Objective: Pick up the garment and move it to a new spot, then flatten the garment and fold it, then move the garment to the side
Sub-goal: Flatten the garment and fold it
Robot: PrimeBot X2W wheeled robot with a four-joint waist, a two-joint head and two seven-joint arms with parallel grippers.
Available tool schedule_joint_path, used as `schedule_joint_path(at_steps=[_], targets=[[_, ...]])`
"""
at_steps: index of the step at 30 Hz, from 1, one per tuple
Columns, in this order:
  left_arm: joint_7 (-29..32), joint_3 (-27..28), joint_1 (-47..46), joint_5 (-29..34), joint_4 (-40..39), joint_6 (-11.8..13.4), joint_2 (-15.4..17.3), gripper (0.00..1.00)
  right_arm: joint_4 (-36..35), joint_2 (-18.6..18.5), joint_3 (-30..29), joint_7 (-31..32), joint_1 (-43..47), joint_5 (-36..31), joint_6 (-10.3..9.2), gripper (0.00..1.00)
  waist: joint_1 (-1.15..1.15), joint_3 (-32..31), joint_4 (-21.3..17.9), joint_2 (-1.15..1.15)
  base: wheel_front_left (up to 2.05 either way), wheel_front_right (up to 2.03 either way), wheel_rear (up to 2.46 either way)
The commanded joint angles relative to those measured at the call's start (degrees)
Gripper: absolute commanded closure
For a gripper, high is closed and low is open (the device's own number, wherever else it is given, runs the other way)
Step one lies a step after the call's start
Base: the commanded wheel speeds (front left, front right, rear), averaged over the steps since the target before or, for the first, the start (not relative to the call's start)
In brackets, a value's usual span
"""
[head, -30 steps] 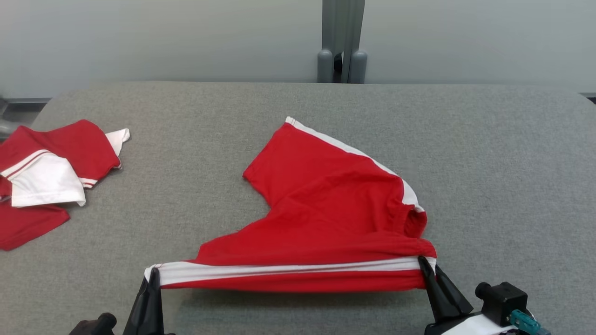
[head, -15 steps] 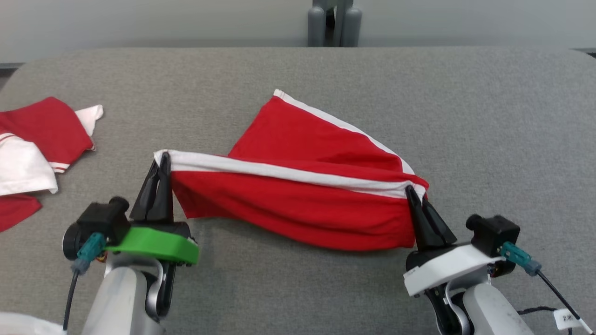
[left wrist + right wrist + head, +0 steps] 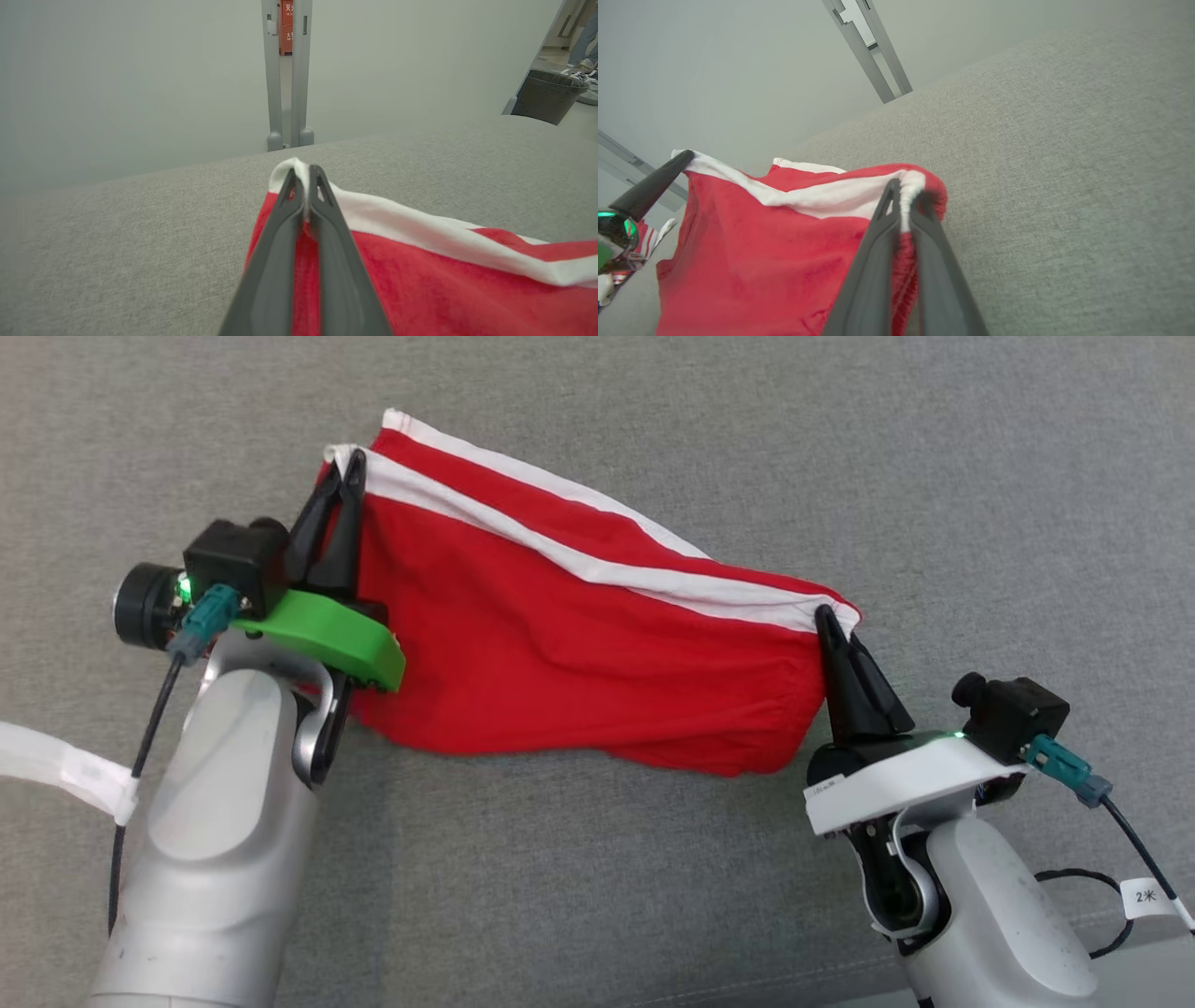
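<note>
The garment (image 3: 579,644) is hanging stretched between the two grippers over the middle of the table (image 3: 980,504), with the rest of it drooping below them. It's looking like soft red jersey, a bit fuzzy. A flat white band (image 3: 597,569) is running along the held top edge and bunching into gathers at the right end. The left gripper (image 3: 347,462) is squeezing fully closed on the left corner of that band. The right gripper (image 3: 826,614) is pinching tight on the gathered right corner, and both pairs of long dark tapered fingers are pointing toward the far side. The table is wearing a coarse grey felt-like cover, matte and flat. Compared with half a second back, the head camera is tilting lower, so the wall is dropping out of frame. The held edge is also sitting much farther over the fabric, with the left corner now almost reaching the white-trimmed far hem (image 3: 401,422) it was well short of before.
</note>
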Motion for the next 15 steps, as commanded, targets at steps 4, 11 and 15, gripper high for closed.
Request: schedule_joint_path(at_steps=[4,11,15], targets=[[0.0,1.1,-5.1,2.3,3.5,0.5,1.1,1.0,-1.8,0.0,0.7,0.0,-2.3,0.4,-0.08,1.0,0.0,7.3,-6.7,0.0,0.0,0.0,0.0],[0.0,4.0,-10.4,4.2,7.4,3.0,2.2,1.0,-3.8,0.0,1.2,0.0,-4.5,1.9,-0.08,1.0,0.0,8.8,-7.8,0.0,0.0,0.0,0.0],[0.0,3.9,-11.2,5.2,10.5,3.4,2.2,1.0,-2.8,0.0,3.2,0.0,-5.2,1.8,-0.08,1.0,0.0,9.1,-7.8,0.0,0.0,0.0,0.0]])
